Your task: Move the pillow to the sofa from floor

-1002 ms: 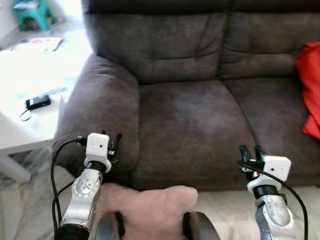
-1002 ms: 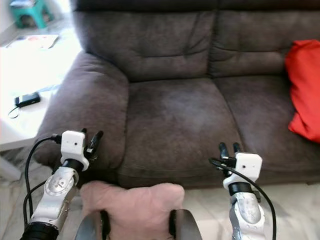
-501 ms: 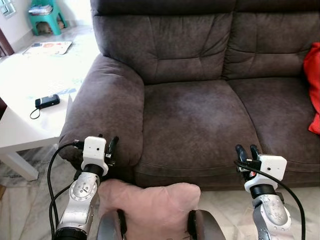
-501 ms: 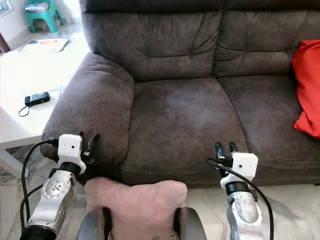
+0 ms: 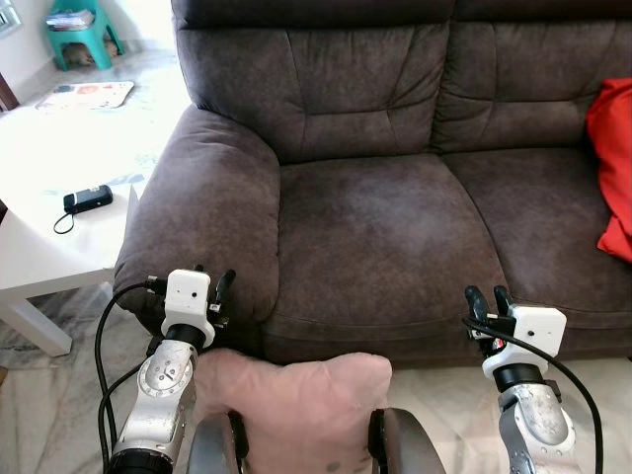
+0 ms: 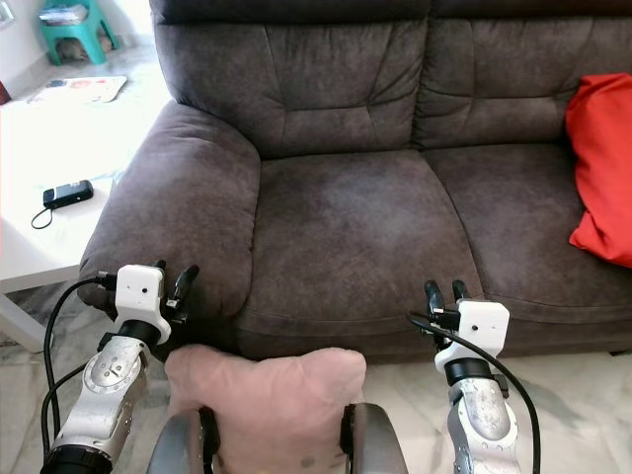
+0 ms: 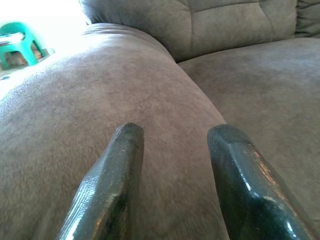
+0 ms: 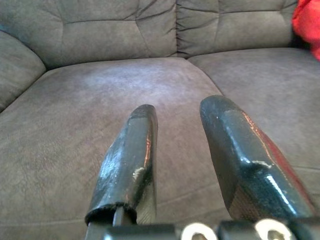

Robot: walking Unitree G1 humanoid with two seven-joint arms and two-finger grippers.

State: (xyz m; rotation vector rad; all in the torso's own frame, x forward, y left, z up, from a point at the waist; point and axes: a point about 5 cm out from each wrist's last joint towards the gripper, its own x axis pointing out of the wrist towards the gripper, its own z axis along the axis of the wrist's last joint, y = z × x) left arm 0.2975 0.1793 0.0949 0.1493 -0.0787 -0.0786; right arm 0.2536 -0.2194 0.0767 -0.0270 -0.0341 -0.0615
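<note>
a white worktop [image 5: 39,247] stands far out to the left of the left end effector, with a small black device [image 5: 87,199] and its cord lying on it. further back on that side a green stool [image 5: 74,25] stands on the floor, with a flat printed sheet [image 5: 84,95] near it.

the left end effector [image 5: 215,289] is raised in front of the brown sofa [image 5: 395,148], just short of the sofa's rounded left armrest [image 5: 202,207]. in the left wrist view its 2 black fingers [image 7: 107,195] are spread apart with nothing between them, pointing at the armrest's top.

the pink pillow [image 5: 296,405] lies on the floor just below and to the right of the left end effector, between the 2 arms and against the sofa's front edge. its near side rests against 2 grey rounded parts of the robot's own body [image 5: 405,444]. neither end effector touches it.

the sofa's left seat cushion [image 5: 375,237] lies ahead of both end effectors, between them.

the right end effector [image 5: 486,299] is raised at about the same height as the left, just before the sofa's front edge, well to the right of the pillow. in the right wrist view its fingers [image 8: 130,160] are parted and grasp nothing, pointing across the seat toward the backrest.

a red cushion [image 6: 602,178] leans on the sofa's right seat, ahead of and to the right of the right end effector.
</note>
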